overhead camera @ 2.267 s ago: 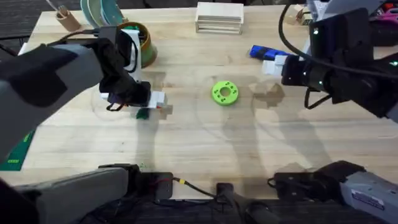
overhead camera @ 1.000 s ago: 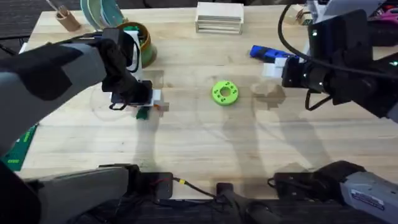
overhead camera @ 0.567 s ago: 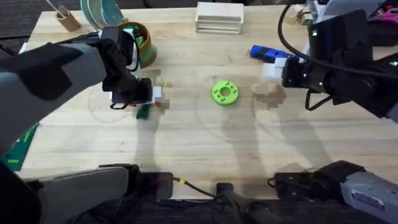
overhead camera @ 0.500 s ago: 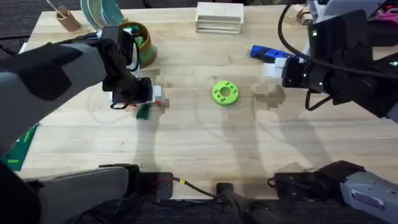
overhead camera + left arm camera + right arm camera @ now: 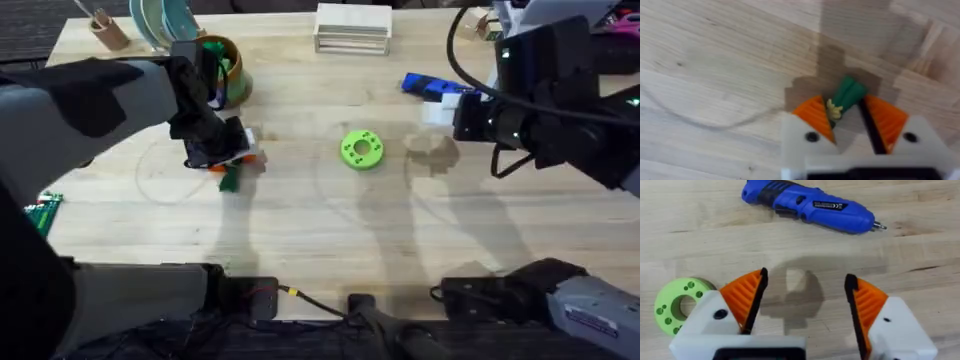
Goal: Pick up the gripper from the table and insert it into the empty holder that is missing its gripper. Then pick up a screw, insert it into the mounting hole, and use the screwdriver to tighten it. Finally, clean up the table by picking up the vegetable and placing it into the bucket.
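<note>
The left claw (image 5: 847, 117) clamps its orange ribbed pads (image 5: 812, 116) on the small slim green toy vegetable (image 5: 848, 94), near the bench's (image 5: 330, 230) far-left corner, just short of the round orange-rimmed bucket (image 5: 232, 68). The cleanup appears under way; the drop into the bucket is not yet done. The vegetable shows a green body and a pale yellowish tip between the pads. The right claw (image 5: 802, 300) hangs with fingers wide apart beside the stubby blue powered screwdriver (image 5: 810, 202) lying toward the far-right edge.

Slim green vegetable (image 5: 847, 95) pinched between orange pads, blue screwdriver (image 5: 810, 204) lying flat, bucket (image 5: 232, 70) upright
</note>
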### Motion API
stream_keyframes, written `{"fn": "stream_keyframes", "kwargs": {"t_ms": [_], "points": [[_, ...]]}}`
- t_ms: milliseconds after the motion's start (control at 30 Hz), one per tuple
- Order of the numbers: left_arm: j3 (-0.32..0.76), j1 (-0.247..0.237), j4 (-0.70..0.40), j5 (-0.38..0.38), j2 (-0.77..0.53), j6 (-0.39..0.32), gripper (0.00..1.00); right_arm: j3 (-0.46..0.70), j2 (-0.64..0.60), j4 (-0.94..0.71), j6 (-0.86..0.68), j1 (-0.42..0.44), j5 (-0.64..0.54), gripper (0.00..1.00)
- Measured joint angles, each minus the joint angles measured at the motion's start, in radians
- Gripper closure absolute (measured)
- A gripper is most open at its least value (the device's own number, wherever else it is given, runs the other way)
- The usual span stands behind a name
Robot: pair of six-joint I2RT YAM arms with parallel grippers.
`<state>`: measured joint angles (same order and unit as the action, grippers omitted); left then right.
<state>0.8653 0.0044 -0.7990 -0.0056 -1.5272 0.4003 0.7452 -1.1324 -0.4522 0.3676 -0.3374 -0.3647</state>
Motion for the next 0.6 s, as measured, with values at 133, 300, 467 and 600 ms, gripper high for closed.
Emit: {"fn": "stream_keyframes", "kwargs": {"t_ms": [133, 300, 467, 600], "points": [[0.001, 0.0, -0.001, 0.018, 0.0, 0.011, 0.779, 0.0, 0.0, 0.0, 0.0, 0.0, 0.0, 0.01], [0.006, 0.0, -0.008, 0.036, 0.0, 0.018, 0.979, 0.0, 0.0, 0.0, 0.0, 0.0, 0.0, 0.008], [0.018, 0.0, -0.018, 0.039, -0.009, 0.018, 0.98, 0.0, 0.0, 0.0, 0.0, 0.0, 0.0, 0.009], [0.051, 0.0, -0.059, 0.034, -0.032, 0.002, 0.98, 0.0, 0.0, 0.0, 0.0, 0.0, 0.0, 0.01]]}}
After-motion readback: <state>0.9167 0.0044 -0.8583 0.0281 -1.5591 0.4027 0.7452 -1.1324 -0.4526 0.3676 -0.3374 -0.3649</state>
